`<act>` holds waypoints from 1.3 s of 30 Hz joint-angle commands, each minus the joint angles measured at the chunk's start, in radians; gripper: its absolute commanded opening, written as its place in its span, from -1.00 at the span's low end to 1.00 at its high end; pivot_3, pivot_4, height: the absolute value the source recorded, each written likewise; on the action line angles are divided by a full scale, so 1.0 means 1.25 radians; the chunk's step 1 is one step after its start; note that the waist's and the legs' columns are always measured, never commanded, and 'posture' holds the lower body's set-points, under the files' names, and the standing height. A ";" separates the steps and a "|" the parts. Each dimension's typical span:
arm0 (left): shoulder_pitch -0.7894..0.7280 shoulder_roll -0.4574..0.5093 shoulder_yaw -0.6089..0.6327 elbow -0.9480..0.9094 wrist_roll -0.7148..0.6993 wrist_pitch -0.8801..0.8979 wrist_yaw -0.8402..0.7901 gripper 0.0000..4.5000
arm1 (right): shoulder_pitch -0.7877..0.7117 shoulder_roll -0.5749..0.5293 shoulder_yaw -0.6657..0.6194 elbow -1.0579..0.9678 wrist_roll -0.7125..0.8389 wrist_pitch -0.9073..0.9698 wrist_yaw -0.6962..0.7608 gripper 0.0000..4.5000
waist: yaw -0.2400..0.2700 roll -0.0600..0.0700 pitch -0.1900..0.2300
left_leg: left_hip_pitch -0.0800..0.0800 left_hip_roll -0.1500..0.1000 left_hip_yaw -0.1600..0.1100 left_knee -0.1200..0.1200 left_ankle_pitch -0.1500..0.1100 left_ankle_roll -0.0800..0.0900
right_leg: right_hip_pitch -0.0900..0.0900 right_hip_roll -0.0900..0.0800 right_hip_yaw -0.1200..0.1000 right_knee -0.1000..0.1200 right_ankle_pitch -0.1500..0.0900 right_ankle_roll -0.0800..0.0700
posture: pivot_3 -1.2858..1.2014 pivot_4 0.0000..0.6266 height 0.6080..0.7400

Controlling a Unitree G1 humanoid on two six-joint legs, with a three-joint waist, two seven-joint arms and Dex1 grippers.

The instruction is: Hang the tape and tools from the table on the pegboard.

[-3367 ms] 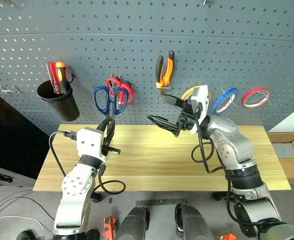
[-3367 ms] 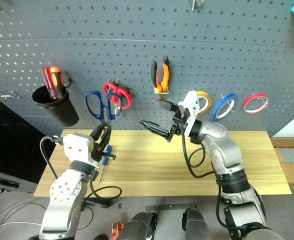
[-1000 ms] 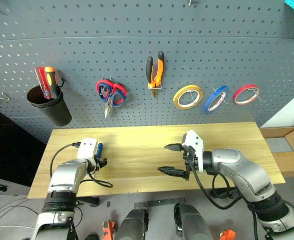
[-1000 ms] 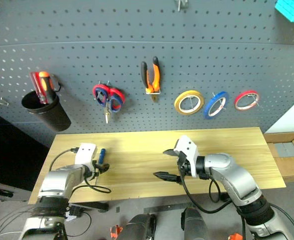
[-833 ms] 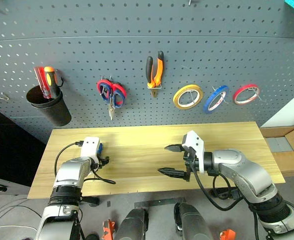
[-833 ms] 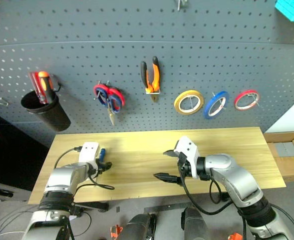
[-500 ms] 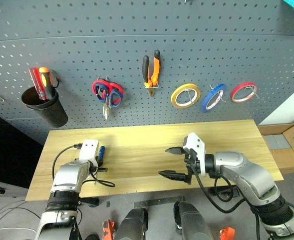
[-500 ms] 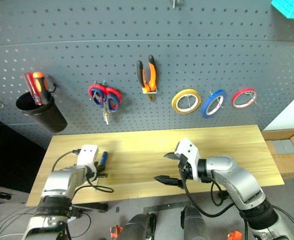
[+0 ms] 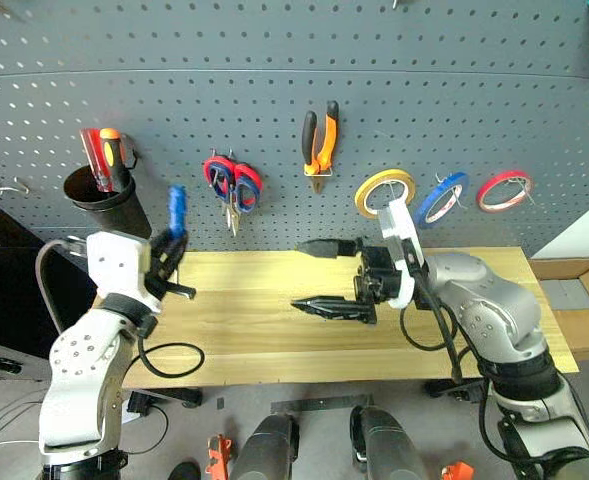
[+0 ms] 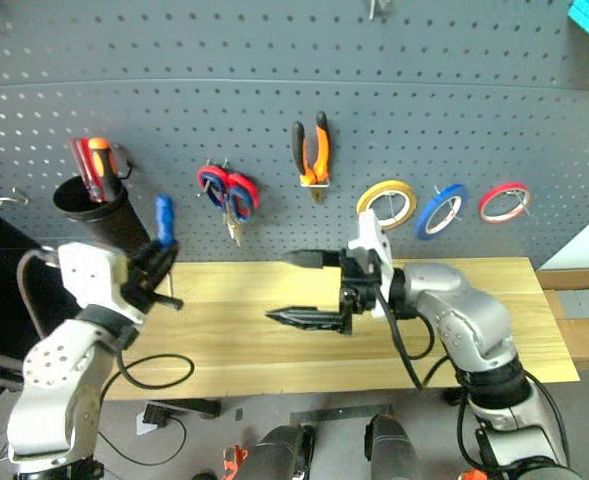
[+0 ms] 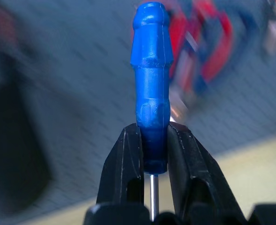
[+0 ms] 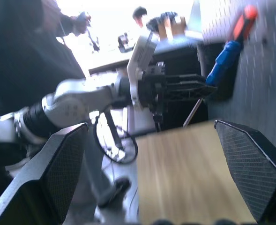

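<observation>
My left gripper [image 9: 171, 250] is clenched on the small blue-handled screwdriver [image 9: 177, 211], pinching the lower end of its handle between both black fingers [image 11: 130, 161]; the handle stands up above my fingertips and the thin steel shaft runs down between them. I hold it in the air above the left end of the table [image 9: 264, 330], just in front of the pegboard [image 9: 274, 90] and near the black cup [image 9: 109, 205], which holds a red and an orange screwdriver [image 9: 106, 158]. My right gripper [image 9: 319, 274] is released, its two fingers spread wide and grasping nothing, pointing toward my left over the middle of the table. On the pegboard the blue-handled scissors [image 9: 232, 192] hang on a hook together with the red-handled scissors [image 9: 218, 170], the two overlapping so closely that I cannot tell which lies in front. To their right the orange-and-black pliers [image 9: 318, 142] hang with the handles up. Further right come three rolls in a row: the yellow roll [image 9: 384, 192], the blue tape [image 9: 444, 198] and the red roll [image 9: 503, 190], each on its own hook. A person [image 12: 138, 15] shows far back in the right wrist view.
</observation>
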 commanded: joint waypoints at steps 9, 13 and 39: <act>-0.309 0.115 0.068 0.165 -0.040 -0.099 0.006 -0.83 | -0.053 0.035 -0.018 0.050 -0.074 -0.108 -0.041 1.00 | 0.003 -0.009 -0.020 | -0.001 0.000 0.000 0.000 0.000 -0.001 | -0.001 0.001 -0.003 0.000 0.000 0.000 | 0.08 -0.67 1.00; -0.349 0.139 0.060 0.273 -0.013 -0.146 0.013 -0.83 | -0.061 0.039 -0.020 0.053 -0.084 -0.116 -0.056 1.00 | -0.003 -0.009 -0.028 | 0.000 0.000 0.001 0.000 0.001 -0.001 | -0.001 0.001 -0.002 0.000 0.000 0.000 | 0.07 -0.70 1.00; -0.238 0.143 0.106 0.406 -0.036 -0.206 0.068 0.79 | -0.042 0.033 -0.004 0.065 -0.113 -0.111 -0.063 1.00 | -0.021 -0.012 -0.051 | 0.002 0.000 0.002 0.001 0.001 -0.001 | 0.000 0.002 0.001 0.003 0.000 0.000 | 0.06 -0.67 1.00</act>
